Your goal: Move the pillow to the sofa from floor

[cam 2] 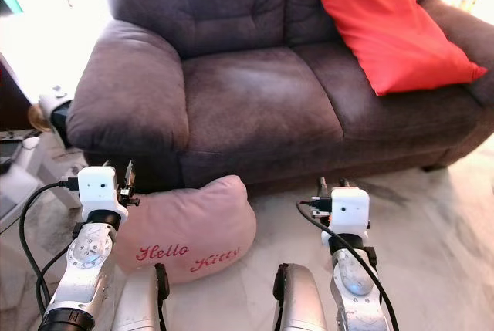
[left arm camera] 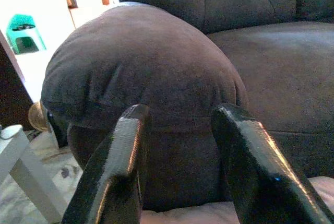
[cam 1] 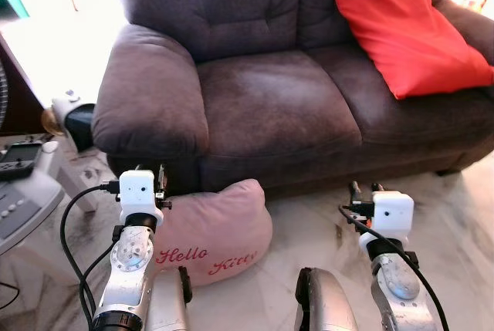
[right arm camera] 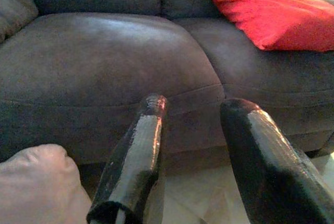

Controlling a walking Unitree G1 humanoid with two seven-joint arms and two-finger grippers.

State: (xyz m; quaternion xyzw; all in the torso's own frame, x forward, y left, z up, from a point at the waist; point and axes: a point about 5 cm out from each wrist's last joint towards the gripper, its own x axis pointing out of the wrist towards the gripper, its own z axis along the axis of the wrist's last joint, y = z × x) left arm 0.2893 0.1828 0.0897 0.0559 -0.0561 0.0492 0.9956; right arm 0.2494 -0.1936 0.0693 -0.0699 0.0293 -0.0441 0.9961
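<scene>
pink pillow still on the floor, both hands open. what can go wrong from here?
1. The left hand is at the pink Hello Kitty pillow's edge, near the sofa armrest; a one-sided pinch may slip.
2. The right hand is off the pillow, over floor.
3. The red cushion takes one seat; aim for the free one.

Red cushion (cam 1: pixel 409 26), green stool (left arm camera: pixel 24 30)

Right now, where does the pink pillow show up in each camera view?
Left eye: pink pillow on floor, lower centre-left, against sofa.
Right eye: lower left.
Left wrist: pale strip at bottom edge.
Right wrist: bottom-left corner.
Shared landmark: the sofa.
</scene>
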